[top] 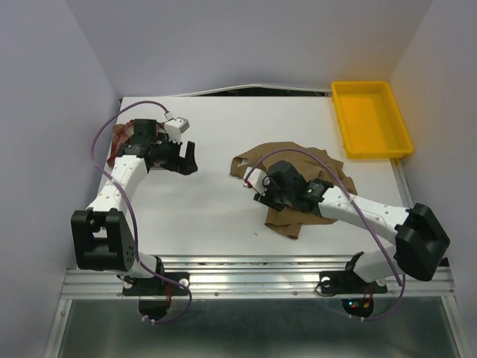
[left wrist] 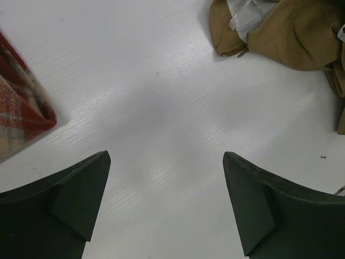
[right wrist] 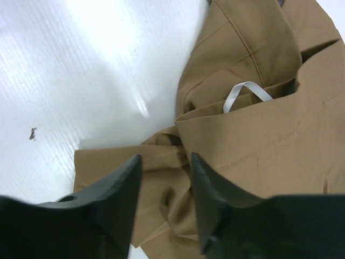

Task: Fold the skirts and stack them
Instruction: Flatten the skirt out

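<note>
1. The red-and-cream plaid skirt (top: 119, 139) lies bunched at the table's (top: 216, 216) far left edge, partly under the left arm.
2. The left gripper (left wrist: 167, 199) hovers over bare table just right of the plaid skirt. Its fingers (left wrist: 81, 189) are spread wide with nothing between them.
3. The right gripper (right wrist: 165, 162) hovers above the near-left part of the tan skirt (top: 250, 162). Its fingers (right wrist: 121, 189) stand a narrow gap apart with nothing between them.
4. The tan skirt is rumpled right of centre, with a white loop (right wrist: 245, 91) showing.
5. A yellow tray (top: 346, 123) sits at the far right corner, apart from the tan skirt.
</note>
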{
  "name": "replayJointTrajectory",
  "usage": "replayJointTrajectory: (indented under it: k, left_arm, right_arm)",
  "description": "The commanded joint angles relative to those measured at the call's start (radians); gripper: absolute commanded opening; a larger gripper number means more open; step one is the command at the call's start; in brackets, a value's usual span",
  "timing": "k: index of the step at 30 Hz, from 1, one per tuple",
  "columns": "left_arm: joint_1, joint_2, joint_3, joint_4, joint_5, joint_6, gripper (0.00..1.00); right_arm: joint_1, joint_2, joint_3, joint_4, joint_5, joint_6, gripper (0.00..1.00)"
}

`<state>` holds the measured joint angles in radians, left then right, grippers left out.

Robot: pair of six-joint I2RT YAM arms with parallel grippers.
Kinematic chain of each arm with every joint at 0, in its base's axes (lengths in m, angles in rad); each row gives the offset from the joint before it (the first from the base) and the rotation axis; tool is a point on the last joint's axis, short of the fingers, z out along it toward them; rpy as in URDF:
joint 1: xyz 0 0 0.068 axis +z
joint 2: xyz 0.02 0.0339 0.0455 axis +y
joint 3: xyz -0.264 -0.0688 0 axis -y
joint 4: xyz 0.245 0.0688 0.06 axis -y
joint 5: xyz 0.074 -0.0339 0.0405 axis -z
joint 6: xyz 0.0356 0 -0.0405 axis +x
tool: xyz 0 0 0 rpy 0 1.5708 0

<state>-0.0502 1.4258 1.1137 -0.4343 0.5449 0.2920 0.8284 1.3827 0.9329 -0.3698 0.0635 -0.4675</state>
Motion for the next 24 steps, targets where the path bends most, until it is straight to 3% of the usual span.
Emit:
replayJointTrajectory:
  k: [1, 9, 17, 21, 24]
  left_arm:
    - [0.001, -0.002, 0.035, -0.018, 0.004, -0.004, 0.98]
    - [0.001, 0.002, 0.044, -0.024, 0.001, -0.005, 0.98]
    - [0.001, -0.007, 0.02, -0.02, -0.01, -0.004, 0.98]
    - [0.001, -0.001, 0.023, -0.018, -0.01, -0.005, 0.98]
    - [0.001, 0.005, 0.031, -0.02, -0.013, -0.007, 0.98]
  right_arm:
    - [0.011, 0.029, -0.026, 0.104, 0.073, -0.014, 0.51]
    - [0.02, 0.122, -0.069, 0.256, 0.191, -0.02, 0.63]
    - [0.02, 0.15, -0.068, 0.359, 0.306, -0.063, 0.63]
    - [0.02, 0.19, -0.06, 0.359, 0.315, -0.112, 0.61]
    - [0.02, 0.219, -0.065, 0.428, 0.331, -0.16, 0.46]
